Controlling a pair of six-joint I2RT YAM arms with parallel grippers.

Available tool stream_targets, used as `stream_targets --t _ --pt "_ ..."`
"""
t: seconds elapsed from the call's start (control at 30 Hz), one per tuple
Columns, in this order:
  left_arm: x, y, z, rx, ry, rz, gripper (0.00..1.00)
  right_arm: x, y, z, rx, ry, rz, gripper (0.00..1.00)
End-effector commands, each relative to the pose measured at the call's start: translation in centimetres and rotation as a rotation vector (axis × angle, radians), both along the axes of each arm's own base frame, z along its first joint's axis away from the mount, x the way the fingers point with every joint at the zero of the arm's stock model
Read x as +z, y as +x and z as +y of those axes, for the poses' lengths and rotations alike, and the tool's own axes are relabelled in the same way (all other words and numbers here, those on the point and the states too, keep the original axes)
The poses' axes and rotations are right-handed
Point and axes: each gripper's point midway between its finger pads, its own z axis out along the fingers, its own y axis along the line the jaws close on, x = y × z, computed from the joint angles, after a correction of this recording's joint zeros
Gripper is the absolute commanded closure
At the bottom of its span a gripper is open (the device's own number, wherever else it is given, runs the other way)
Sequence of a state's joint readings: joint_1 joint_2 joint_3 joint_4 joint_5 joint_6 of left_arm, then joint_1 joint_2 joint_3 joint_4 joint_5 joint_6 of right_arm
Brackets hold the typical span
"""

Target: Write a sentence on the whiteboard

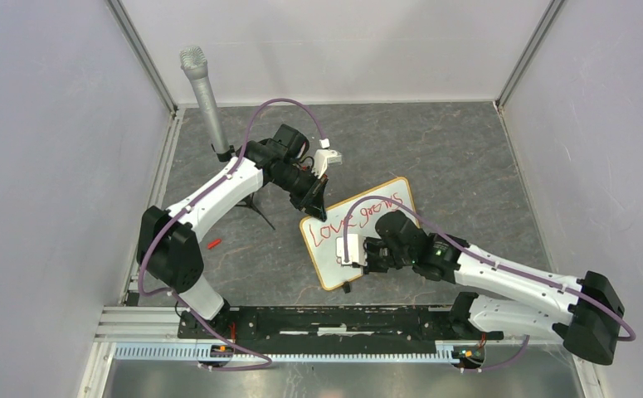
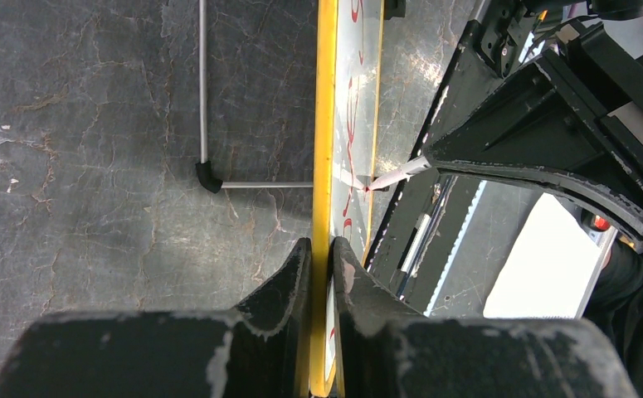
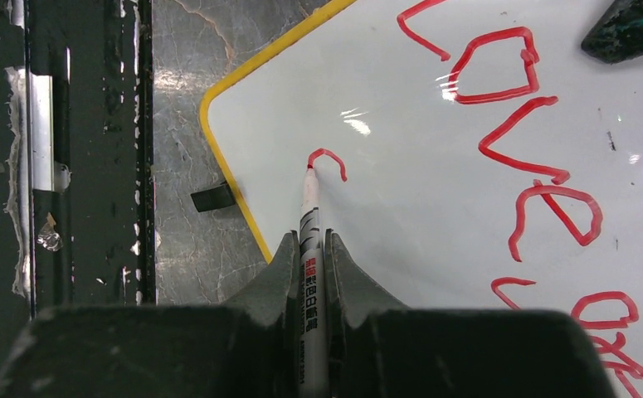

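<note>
- Because a loose board would slide under the pen, my left gripper [image 2: 321, 245] is closed almost fully on the yellow rim of the whiteboard [image 3: 417, 207]. One finger sits on each face at the far-left corner, so the surface is pinned while I press on it.
- My right gripper [image 3: 307, 236] is closed to a narrow slot around the marker [image 3: 309, 220]. The barrel runs straight out between the fingers, which puts the tip where my wrist camera can see it.
- The whiteboard sits on the table [image 2: 94, 166] between my two arms, turned at an angle. Its near corner and one black clip foot [image 3: 212, 197] are close to the rail [image 3: 85, 166] at my bases. I cannot tell whether it lies flat or is tipped up a little.
- The sentence [image 3: 521, 120] is part done, by my reading. "Love" and a second word fill the upper line in red. Below "Love" there is only a short hooked stroke [image 3: 328, 157], and the marker tip touches its left end.
- I judge this to be the start of the lower line. The pen is working near the corner nearest me, away from the clamp, where the board could most easily pivot, so the hold on the rim matters.
- The risk as I see it is that too much downward push could smear the stroke or twist the board in the clamp.
</note>
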State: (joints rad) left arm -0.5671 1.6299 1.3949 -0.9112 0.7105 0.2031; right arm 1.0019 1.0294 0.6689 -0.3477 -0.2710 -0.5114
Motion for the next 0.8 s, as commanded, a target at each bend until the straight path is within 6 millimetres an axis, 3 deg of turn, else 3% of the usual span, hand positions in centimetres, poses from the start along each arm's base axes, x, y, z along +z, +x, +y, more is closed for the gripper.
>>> stream_targets --t 0.0,0.53,0.77 --pt "-0.7 -0.8 0.2 -0.024 0.025 0.032 0.97 0.4 0.6 -0.5 -0.022 -0.006 -0.049 1.0" --pt "-0.6 -0.8 0.2 -0.024 0.022 0.027 0.97 5.7 3.5 0.6 -0.14 0.086 -0.138 1.0" --pt "-0.6 -0.8 0.2 -0.025 0.022 0.026 0.97 6.3 4.0 0.7 -0.149 0.087 -0.152 1.0"
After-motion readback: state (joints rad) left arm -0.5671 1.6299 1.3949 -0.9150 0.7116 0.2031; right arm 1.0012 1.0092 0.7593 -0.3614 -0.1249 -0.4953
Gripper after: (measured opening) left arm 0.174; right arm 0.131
